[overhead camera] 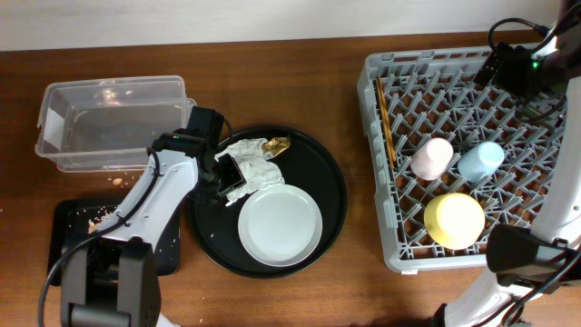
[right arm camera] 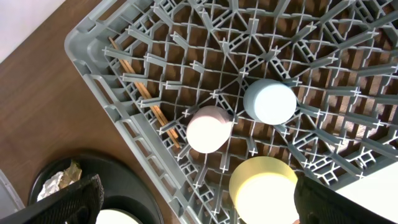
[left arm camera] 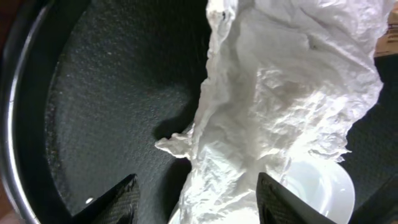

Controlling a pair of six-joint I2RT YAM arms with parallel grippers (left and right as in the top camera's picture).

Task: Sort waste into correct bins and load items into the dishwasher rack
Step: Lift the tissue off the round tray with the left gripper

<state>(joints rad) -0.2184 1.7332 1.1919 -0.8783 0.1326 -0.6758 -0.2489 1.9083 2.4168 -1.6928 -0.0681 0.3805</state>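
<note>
The left gripper [left arm camera: 199,202] had its fingers [left arm camera: 121,200] about half open and closing. The crumpled tissue [left arm camera: 280,93] lay between them on the round black tray [left arm camera: 106,93], seemingly not yet pinched. Its long side ran away from the fingertips, toward the gold wrapper [overhead camera: 277,143]. The right gripper [right arm camera: 202,196], wide open, hung over the rack [right arm camera: 118,99], well apart, so the left arm was nearer. The overhead and right wrist views showed the clear tub [overhead camera: 54,127], just beside the tray.

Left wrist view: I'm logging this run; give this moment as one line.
left gripper open around tissue | right gripper open above rack | plate on round tray
</note>
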